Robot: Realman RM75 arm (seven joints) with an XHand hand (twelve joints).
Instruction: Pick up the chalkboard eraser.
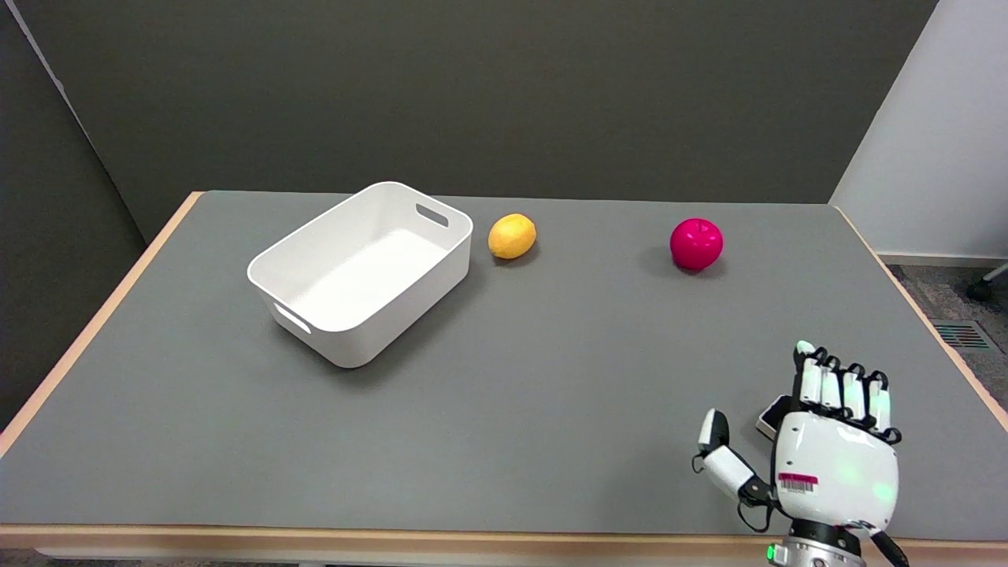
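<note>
Chalkboard eraser (pixel 772 416) mostly hidden behind the empty, spread-fingered right hand (pixel 827 449).

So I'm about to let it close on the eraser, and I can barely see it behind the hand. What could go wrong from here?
1. Only a corner of the small white-and-dark chalkboard eraser shows past the open black-and-white right hand, so the grasp may land off-centre.
2. The eraser lies low and flat on the grey table, so fingers may hit the tabletop or nudge it away.
3. It sits near the table's front right edge and could be pushed off.
</note>
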